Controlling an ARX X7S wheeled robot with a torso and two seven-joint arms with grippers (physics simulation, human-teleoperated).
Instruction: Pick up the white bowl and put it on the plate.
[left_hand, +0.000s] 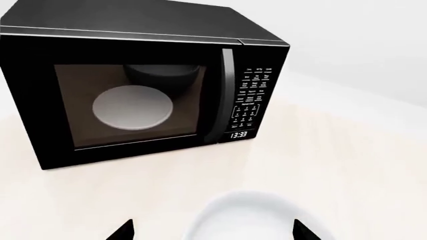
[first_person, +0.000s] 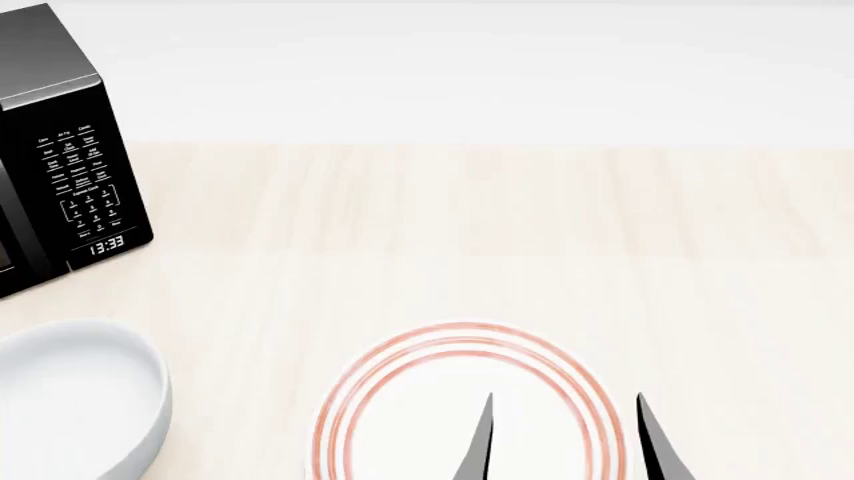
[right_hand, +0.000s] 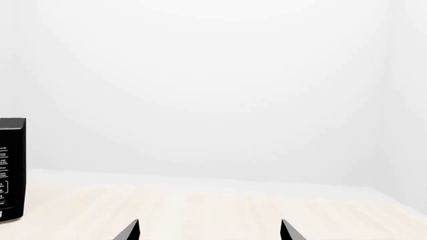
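One white bowl (first_person: 67, 400) sits on the pale table (first_person: 467, 230), in front of the one black microwave (first_person: 60, 150) and beside the one red-ringed plate (first_person: 461, 400), not touching it. The left gripper (left_hand: 212, 231) hangs spread short of the bowl, so the left arm is nearer. The right gripper (first_person: 567, 440) (also spread, holding nothing) hovers over the plate. The white bowl is reflected in the microwave door.
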